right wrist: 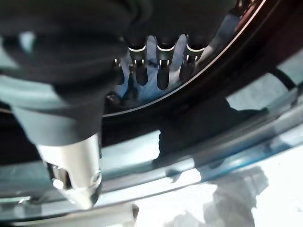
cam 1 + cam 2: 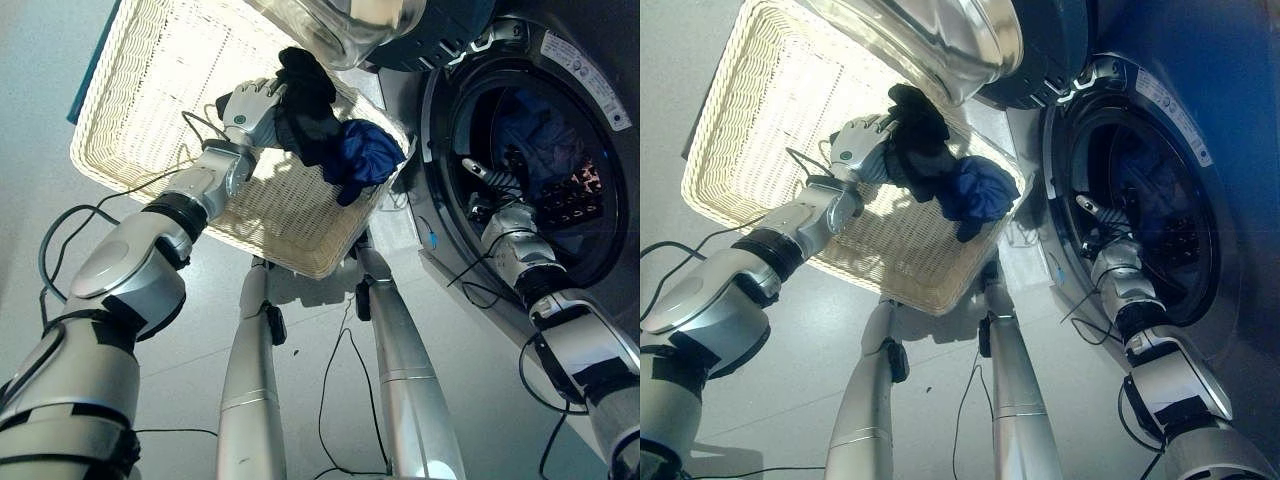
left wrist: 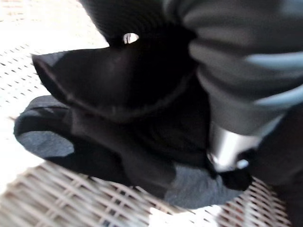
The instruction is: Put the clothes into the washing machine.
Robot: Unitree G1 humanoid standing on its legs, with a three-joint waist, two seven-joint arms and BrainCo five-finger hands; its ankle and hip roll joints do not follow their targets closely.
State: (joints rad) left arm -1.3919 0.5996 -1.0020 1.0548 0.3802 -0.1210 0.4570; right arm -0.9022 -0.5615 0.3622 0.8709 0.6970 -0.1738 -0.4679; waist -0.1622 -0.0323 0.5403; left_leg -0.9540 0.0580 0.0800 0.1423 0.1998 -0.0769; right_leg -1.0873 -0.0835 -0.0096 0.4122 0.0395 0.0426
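I have the left robot hand (image 2: 252, 104) closing on a black garment (image 2: 308, 100) over the wicker basket (image 2: 130, 120); next, carry it toward 3 o'clock into the washing machine drum (image 2: 545, 150), where my right robot hand (image 2: 505, 212) waits, fingers seemingly apart

Drum mouth (image 2: 540, 170) is mostly taken up by the right hand (image 2: 500, 195) and clothes inside (image 2: 545, 140); the open door (image 2: 345, 25) overhangs the basket's (image 2: 140, 90) corner.

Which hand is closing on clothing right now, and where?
The left hand is closing on the black garment at its upper bunched part, above the basket. The right hand holds nothing.
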